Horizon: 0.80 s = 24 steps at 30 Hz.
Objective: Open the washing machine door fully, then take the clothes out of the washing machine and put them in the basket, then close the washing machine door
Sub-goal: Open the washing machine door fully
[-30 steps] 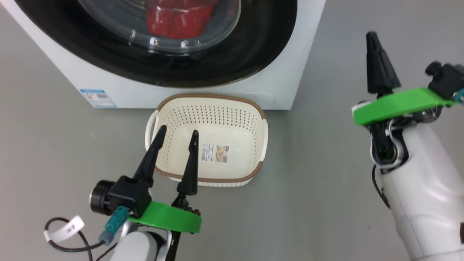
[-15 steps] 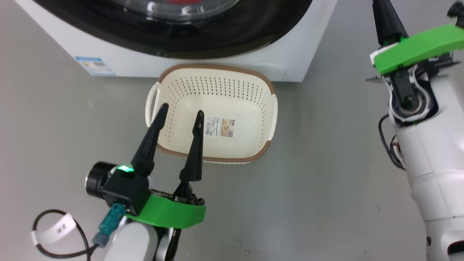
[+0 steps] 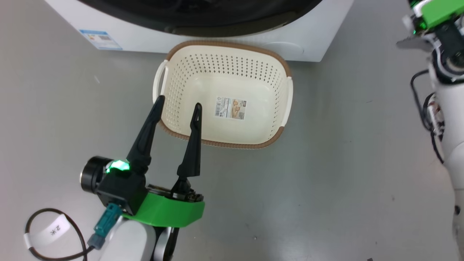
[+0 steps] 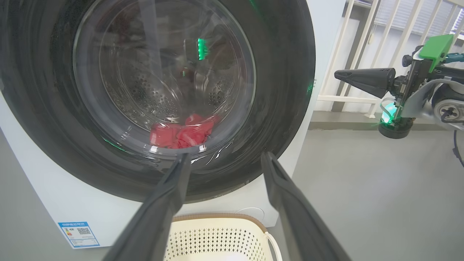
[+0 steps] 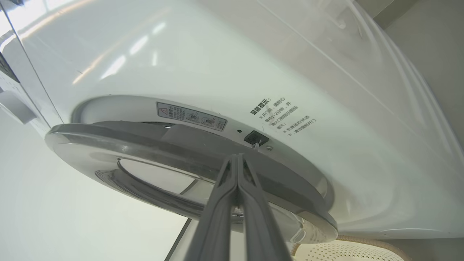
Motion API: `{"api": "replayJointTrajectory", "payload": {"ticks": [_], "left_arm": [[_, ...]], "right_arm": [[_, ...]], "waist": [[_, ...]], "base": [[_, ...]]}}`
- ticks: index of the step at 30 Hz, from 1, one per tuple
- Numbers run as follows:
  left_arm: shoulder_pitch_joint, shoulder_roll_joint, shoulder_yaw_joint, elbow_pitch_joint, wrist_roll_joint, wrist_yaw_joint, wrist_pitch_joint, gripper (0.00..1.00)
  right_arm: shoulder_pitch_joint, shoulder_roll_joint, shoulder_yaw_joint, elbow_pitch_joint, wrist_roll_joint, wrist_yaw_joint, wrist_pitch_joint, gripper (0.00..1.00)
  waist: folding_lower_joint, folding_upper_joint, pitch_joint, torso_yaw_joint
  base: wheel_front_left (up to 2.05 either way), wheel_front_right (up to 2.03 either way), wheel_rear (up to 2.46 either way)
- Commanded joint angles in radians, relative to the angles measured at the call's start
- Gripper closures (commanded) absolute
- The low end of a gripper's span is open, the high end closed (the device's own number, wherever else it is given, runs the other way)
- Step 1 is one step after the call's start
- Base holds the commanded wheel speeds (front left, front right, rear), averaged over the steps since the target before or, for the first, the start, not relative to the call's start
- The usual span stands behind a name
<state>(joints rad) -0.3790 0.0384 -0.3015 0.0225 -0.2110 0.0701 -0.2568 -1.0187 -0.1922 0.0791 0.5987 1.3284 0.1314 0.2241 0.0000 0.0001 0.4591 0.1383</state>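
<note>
Heads up, your right gripper [image 5: 237,156] was the one nearer the washing machine door [image 5: 163,152], fingers pressed together, pointing right at its latch-side edge; couldn't tell if it touched. Your left gripper [image 3: 177,102] hung spread over the basket [image 3: 224,44]. The clothes [image 4: 181,132] sat behind the glass, so I'd guess prying that edge outward came first

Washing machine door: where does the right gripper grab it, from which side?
Probably the rim's free edge on the latch side of the washing machine door, entered side-on from where the right gripper points: it stands ajar, leaving a gap to the front of the washing machine.
</note>
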Motion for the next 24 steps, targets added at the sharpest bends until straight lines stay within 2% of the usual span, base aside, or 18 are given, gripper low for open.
{"api": "replayJointTrajectory", "payload": {"ticks": [1,8,24], "left_arm": [[-0.023,0.012,0.027,-0.037,0.000,0.007,-0.005,0.00],[-0.027,0.012,0.026,-0.054,-0.007,0.013,-0.005,0.00],[-0.026,0.012,0.014,-0.052,-0.014,0.016,-0.005,0.00]], "right_arm": [[-0.044,0.001,0.002,-0.012,0.028,-0.001,0.023,1.00],[-0.128,-0.031,-0.012,0.038,0.077,-0.001,0.085,1.00],[-0.213,-0.054,0.011,0.093,0.087,-0.001,0.116,1.00]], "waist": [[0.0000,-0.0001,0.019,0.018],[0.0000,-0.0001,0.048,0.053],[0.0000,-0.0001,0.071,0.094]], "base": [[0.00,0.00,0.00],[0.00,0.00,0.00],[0.00,0.00,0.00]]}}
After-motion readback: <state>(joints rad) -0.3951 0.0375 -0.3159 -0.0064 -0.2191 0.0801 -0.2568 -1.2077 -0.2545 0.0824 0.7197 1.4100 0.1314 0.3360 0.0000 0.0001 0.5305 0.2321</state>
